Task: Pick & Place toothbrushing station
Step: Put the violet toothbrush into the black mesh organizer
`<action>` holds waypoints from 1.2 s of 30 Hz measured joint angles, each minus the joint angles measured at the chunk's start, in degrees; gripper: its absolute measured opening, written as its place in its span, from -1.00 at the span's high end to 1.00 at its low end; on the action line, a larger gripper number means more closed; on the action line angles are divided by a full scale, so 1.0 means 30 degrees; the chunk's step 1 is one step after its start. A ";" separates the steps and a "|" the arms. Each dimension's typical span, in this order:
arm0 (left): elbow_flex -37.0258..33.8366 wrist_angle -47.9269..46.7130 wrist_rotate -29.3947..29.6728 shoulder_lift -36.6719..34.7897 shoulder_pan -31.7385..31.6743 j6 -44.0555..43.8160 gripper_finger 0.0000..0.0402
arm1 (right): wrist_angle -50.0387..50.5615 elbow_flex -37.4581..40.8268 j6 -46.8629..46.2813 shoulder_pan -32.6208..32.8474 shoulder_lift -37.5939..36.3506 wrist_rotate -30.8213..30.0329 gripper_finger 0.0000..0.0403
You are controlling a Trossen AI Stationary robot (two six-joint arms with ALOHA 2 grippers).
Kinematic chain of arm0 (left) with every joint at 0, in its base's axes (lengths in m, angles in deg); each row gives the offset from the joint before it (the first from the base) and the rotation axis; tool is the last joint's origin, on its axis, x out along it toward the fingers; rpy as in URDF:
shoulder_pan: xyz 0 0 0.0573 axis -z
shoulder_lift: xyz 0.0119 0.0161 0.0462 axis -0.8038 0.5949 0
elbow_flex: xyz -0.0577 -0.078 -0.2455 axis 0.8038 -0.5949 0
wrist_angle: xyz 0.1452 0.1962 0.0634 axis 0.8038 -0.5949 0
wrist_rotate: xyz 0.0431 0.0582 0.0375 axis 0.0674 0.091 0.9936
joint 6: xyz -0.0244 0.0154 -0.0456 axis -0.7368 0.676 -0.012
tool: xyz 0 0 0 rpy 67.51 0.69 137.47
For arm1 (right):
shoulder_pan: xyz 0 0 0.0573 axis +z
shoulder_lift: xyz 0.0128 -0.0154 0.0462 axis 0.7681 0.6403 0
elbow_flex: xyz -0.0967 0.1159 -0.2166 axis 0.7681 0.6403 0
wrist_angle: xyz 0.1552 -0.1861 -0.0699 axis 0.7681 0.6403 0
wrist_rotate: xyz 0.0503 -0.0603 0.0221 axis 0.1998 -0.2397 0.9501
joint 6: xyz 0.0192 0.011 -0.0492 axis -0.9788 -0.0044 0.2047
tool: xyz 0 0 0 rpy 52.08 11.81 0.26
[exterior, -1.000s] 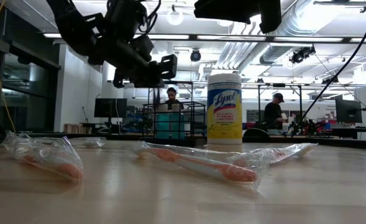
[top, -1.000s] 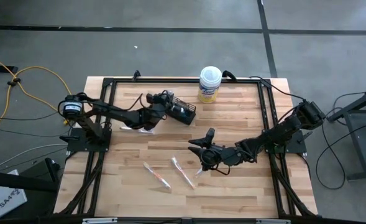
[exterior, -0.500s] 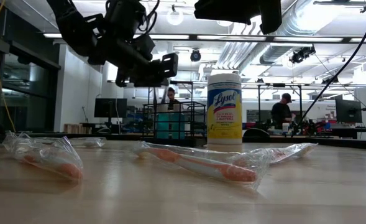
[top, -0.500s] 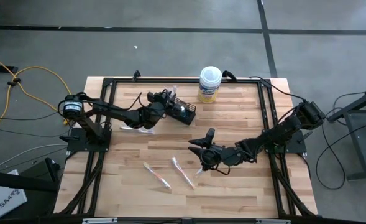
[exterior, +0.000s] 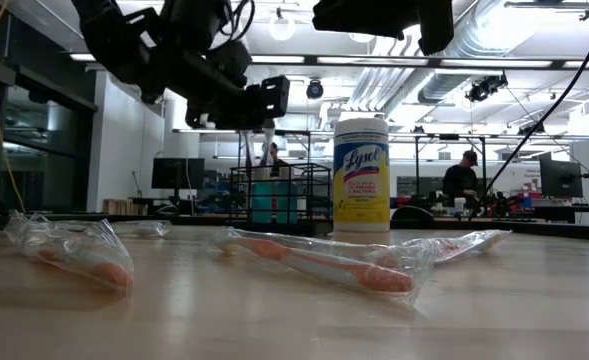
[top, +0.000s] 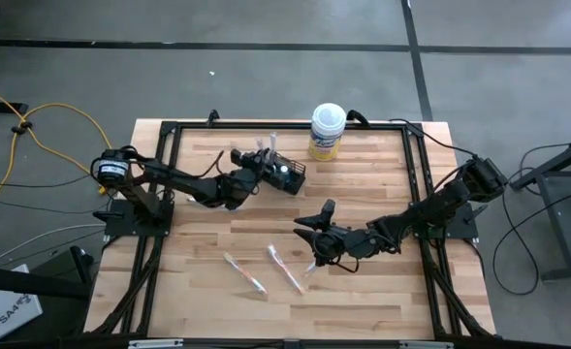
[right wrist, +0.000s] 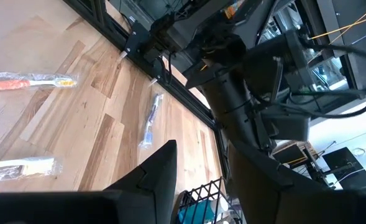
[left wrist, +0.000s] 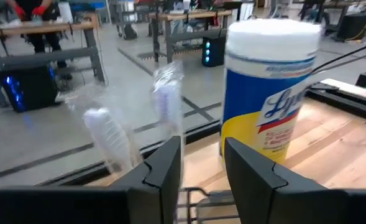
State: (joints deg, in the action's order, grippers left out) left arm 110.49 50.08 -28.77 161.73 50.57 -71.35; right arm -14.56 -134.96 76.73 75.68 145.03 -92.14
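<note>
From above I see my left hand over the near end of the wire basket at the back of the desk; a wrapped toothbrush stands up out of the basket, just beside the hand; the white-lidded canister is close by on the far edge. Only the left wrist view shows the fingers parted with nothing between them, the wrapped toothbrush upright just ahead of them and the canister beyond.

My right hand hangs high over the middle of the desk, fingers apart and empty in its own wrist view; two wrapped toothbrushes lie flat on the boards near it.

The level view across the desk adds what the overhead one cannot: the left hand is raised above the basket, not resting on it; the loose wrapped toothbrush lies in crinkled plastic in the foreground. The right wrist view alone shows another wrapped toothbrush lying near the desk's black frame.
</note>
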 joint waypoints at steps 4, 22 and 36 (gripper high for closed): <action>0.0000 0.0567 -0.0214 -0.0183 0.0744 0.0495 0.40 | 0.0002 0.0000 -0.0004 0.0000 0.0000 -0.0029 0.32; 0.0000 -1.1307 -0.7892 -0.6821 0.2322 -0.2577 0.40 | 0.1705 -0.0007 -0.2513 0.0000 0.0000 -0.0645 0.32; 0.0007 -2.5069 -1.0290 -0.8801 0.2582 -0.7324 0.40 | 0.1967 -0.0007 -0.2954 0.0000 0.0000 -0.0637 0.32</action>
State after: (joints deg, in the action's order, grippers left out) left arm 110.52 -25.13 -59.64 135.33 58.31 -93.33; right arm -8.66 -134.98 67.87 75.68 145.03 -94.05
